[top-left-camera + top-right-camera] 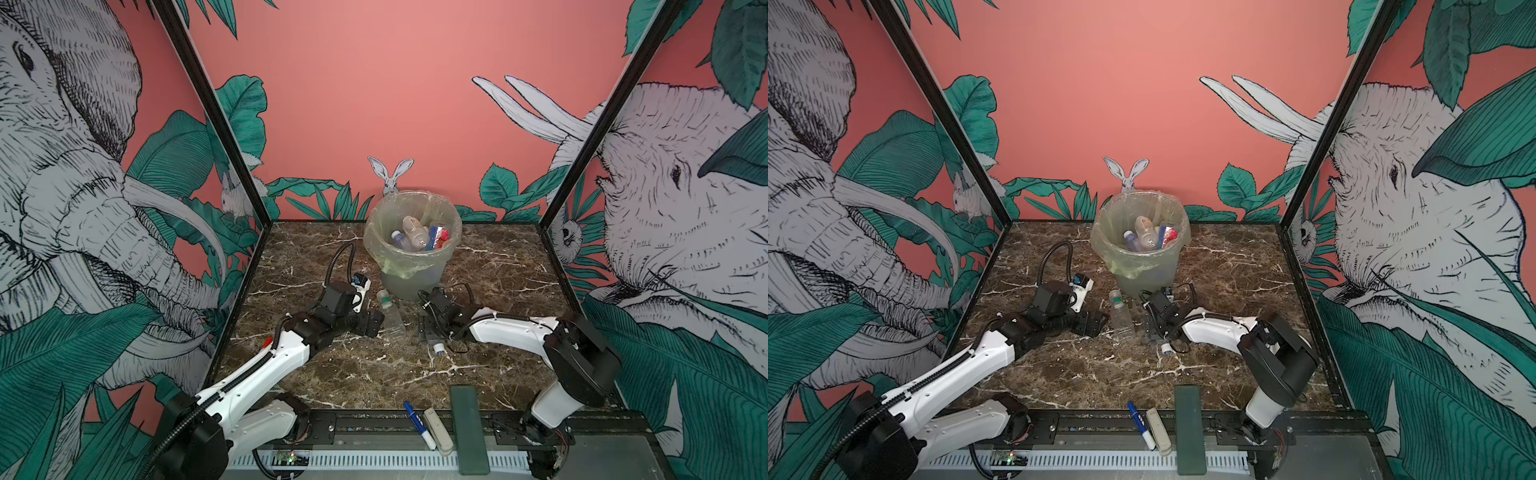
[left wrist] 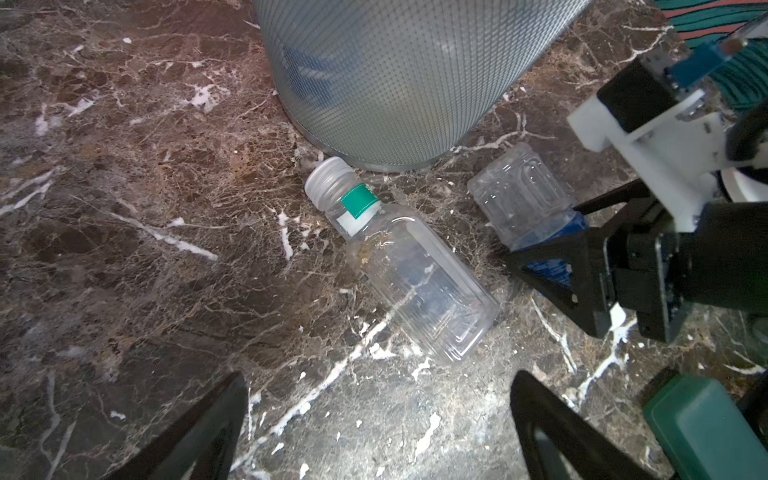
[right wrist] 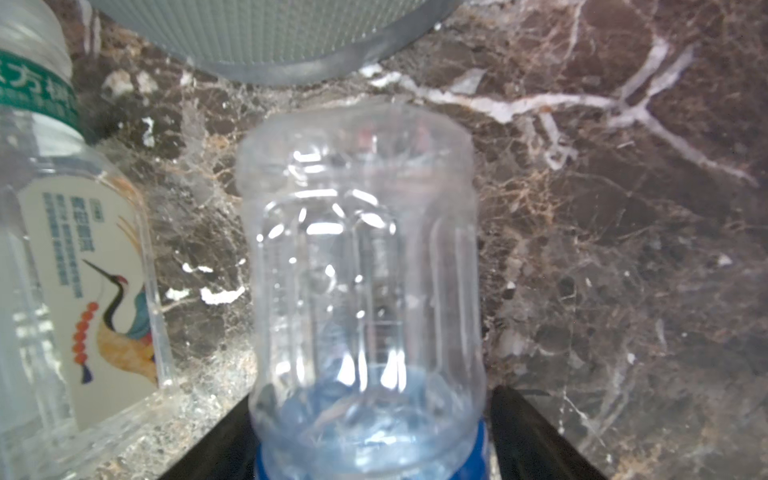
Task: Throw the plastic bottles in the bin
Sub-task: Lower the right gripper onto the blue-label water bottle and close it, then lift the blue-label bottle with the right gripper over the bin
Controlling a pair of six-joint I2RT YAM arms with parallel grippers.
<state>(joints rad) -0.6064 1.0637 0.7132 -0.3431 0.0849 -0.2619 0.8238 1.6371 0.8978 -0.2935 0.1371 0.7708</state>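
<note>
Right gripper (image 3: 370, 395) straddles the blue-labelled bottle (image 3: 361, 249), which lies on the table (image 3: 623, 249) near the bin (image 3: 270, 37); we cannot tell whether its jaws press it. Our left gripper (image 2: 378, 382) stands wide, the green-banded bottle (image 2: 411, 274) lying just ahead.

Blue marker (image 1: 417, 424), beige stick (image 1: 438, 432), dk green bar (image 1: 469, 428) at front edge

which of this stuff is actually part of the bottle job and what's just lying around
Part of the job:
- bin
- bottles already in it
- green-banded bottle, lying at the bin's foot
- blue-labelled bottle, lying beside it

Just lying about, all at the near edge:
- marker pen
- pale stick
- dark green bar
</note>
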